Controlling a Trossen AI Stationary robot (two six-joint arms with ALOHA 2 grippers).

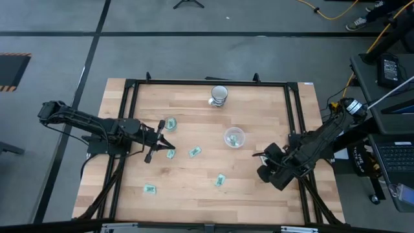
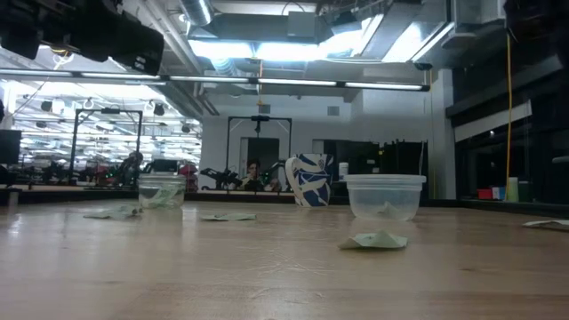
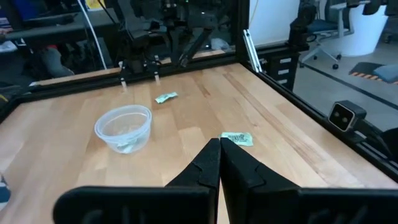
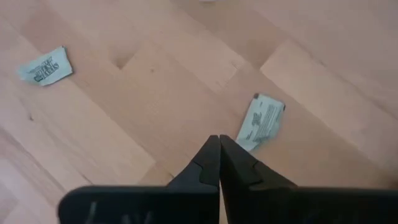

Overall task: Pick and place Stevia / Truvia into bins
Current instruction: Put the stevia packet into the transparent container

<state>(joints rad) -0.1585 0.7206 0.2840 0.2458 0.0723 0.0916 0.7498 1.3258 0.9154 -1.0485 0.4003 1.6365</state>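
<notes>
L pincer [image 1: 169, 146] closed, empty, just beside packet [image 1: 171, 154], near small clear cup [image 1: 171, 123]. R pincer [image 1: 257, 155] closed, empty, near wider clear cup [image 1: 234, 137].

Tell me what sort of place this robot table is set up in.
Most likely a robotics lab or open industrial workspace. The wooden table stands on a grey floor marked with black tape lines, a laptop and cables sit beside it, and the low view shows exposed ceiling ducts and strip lights.
</notes>
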